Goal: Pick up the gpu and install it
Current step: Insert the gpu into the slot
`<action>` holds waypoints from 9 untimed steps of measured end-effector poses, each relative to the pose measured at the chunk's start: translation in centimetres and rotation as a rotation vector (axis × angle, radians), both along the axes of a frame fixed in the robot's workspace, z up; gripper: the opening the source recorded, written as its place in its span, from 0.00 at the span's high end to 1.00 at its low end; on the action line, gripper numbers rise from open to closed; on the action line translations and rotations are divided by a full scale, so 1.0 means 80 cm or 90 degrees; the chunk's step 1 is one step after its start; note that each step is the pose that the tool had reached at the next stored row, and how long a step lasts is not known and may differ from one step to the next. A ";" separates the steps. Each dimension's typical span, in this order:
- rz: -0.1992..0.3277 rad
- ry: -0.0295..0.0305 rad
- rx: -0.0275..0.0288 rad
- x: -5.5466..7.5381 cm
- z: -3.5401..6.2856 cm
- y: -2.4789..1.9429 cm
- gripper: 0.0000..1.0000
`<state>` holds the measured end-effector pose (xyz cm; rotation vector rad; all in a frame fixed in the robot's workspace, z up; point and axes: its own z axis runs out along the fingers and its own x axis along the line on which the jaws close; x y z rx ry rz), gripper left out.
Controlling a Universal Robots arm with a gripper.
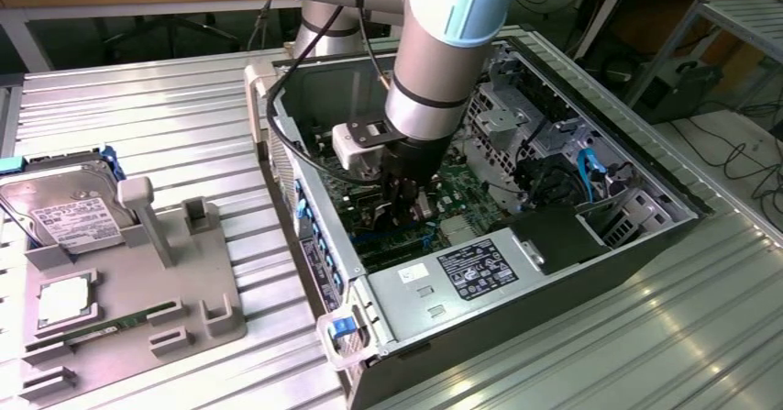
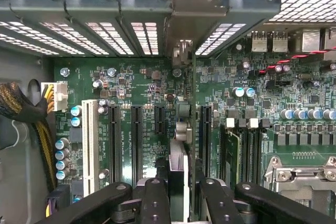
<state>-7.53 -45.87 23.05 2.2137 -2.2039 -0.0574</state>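
Observation:
My gripper [image 1: 404,210] reaches down into the open computer case [image 1: 321,245], just over the green motherboard [image 2: 131,77]. It is shut on the gpu [image 2: 180,129], which I see edge-on between the black fingers [image 2: 155,198]. The card's thin board edge and silver end bracket [image 2: 181,51] run toward the case's slotted rear wall. It stands upright between the long black expansion slots [image 2: 135,140], with another slot [image 2: 206,135] on its other side. From outside, the gpu [image 1: 413,216] is a dark shape below the wrist, mostly hidden by the arm.
The grey power supply [image 1: 471,272] and the case walls hem in the gripper. A yellow-black cable bundle [image 2: 23,111] and the CPU socket [image 2: 304,177] flank the slots. On the exterior view's left, a grey fixture tray [image 1: 147,282] holds a hard drive [image 1: 68,213] and a memory stick [image 1: 104,330].

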 end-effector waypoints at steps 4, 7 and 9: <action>0.000 0.0002 -0.0006 0.000 -0.002 -0.0001 0.73; 0.000 0.0003 -0.0006 -0.002 -0.008 -0.0001 0.73; 0.000 0.0001 -0.0001 -0.002 -0.009 0.0000 0.73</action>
